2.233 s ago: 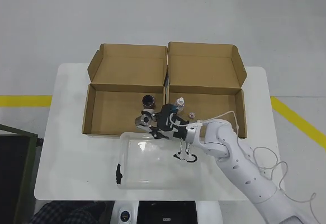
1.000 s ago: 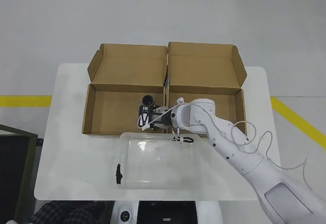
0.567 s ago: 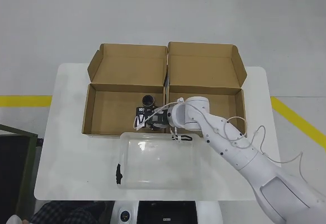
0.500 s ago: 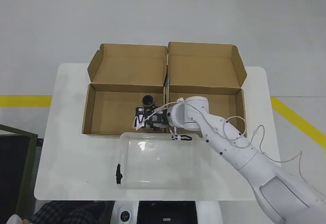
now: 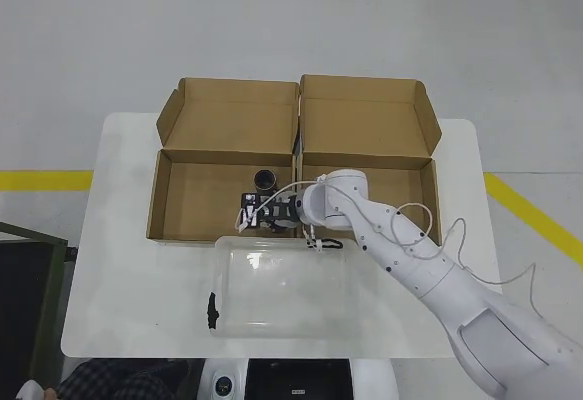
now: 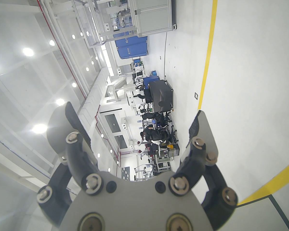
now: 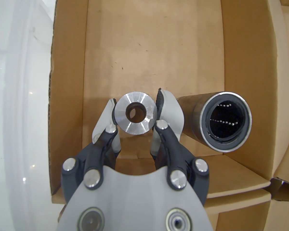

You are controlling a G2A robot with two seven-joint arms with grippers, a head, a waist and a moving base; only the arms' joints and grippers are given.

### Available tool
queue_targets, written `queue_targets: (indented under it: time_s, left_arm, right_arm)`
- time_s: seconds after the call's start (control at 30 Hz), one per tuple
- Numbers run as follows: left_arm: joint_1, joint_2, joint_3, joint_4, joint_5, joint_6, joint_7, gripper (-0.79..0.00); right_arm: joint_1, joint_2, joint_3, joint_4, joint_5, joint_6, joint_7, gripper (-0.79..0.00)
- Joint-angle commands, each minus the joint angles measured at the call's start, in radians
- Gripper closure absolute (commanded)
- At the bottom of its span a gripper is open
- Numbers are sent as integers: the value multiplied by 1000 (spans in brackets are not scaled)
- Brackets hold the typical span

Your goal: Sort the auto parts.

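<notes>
By the edge of the clear tray (image 5: pixel 281 290) lay a black part (image 5: pixel 212 310). Beyond it the right hand (image 7: pixel 134 111), clamped on a silver ring (image 7: pixel 135 117), sat low in the left box (image 7: pixel 154 37), just beside a dark bearing (image 7: pixel 225 127). A good release probably called for lowering onto the cardboard, opening gently and lifting straight, so no finger nudged the bearing. The left hand (image 6: pixel 133 111) gaped wide, empty, facing the room.

Right tool (image 7: pixel 136 111) clamped, left tool (image 6: pixel 133 112) spread wide
</notes>
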Motion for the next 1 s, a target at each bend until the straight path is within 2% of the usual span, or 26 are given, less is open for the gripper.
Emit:
queue_targets:
  time_s: [0.0,0.2,0.43,0.97]
  left_arm:
    - [0,0,0,0,0,0,0,-785]
    - [0,0,0,0,0,0,0,-785]
    - [0,0,0,0,0,0,0,-785]
    - [0,0,0,0,0,0,0,-785]
  right_arm:
    - [1,-2,0,3,-2,-2,2,-203]
    - [5,-4,10,3,0,-12,7,-259]
    - [-5,1,35,-18,9,-18,6,-280]
    - [-106,46,191,-251,71,17,-14,-296]
